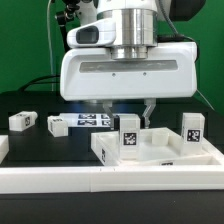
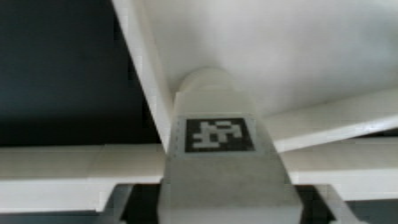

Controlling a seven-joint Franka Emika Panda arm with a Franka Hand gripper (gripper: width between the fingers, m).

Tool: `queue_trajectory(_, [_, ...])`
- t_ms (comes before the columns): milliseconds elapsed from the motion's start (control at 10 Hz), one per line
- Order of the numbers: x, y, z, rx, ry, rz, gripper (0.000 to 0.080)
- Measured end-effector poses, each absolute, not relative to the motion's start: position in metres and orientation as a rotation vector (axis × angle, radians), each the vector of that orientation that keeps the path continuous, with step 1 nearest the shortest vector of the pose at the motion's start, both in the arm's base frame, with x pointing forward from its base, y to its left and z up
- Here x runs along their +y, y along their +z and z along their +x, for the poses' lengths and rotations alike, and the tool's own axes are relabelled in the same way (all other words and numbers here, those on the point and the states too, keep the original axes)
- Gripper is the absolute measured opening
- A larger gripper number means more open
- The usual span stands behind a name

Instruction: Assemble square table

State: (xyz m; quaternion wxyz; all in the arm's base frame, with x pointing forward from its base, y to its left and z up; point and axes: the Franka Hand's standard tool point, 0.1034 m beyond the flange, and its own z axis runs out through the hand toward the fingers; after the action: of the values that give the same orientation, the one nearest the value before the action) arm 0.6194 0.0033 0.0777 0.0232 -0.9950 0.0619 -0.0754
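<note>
- top (image 1: 150,160): white rimmed tray, lying rim-up on the black table (image 1: 45,145), directly under the arm.
- in the top: two legs are standing upright inside the rim. Leg A (image 1: 128,133) is at the corner toward the exterior view's left, and leg B (image 1: 192,127) is at the corner toward that view's right. The floor between them is showing bare.
- gripper (image 1: 129,112): hanging straight over the top, claw drawn narrow and clamping leg A's upper end. In the wrist view leg A is filling the gap between the fingers, its far end meeting the top.
- leg C (image 1: 57,124) and leg D (image 1: 22,121): lying loose off the top toward the exterior view's left, C the nearer and D well apart. Neither is touching the top.
- marker board (image 1: 95,120): lying flat behind the top, toward leg C.
- rail (image 1: 90,180): running along just in front of the top.
- progress, as judged: roughly half. Leg B is looking placed and leg A is being fitted now, though whether either is fully seated cannot be told. Legs C and D are waiting to be fetched and fitted.
</note>
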Motion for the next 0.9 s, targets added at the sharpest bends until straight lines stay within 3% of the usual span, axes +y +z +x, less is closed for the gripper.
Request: queue_trajectory(900, [0.0012,0.0768,0.6202,1.446,-0.188,-2.672,0.0290])
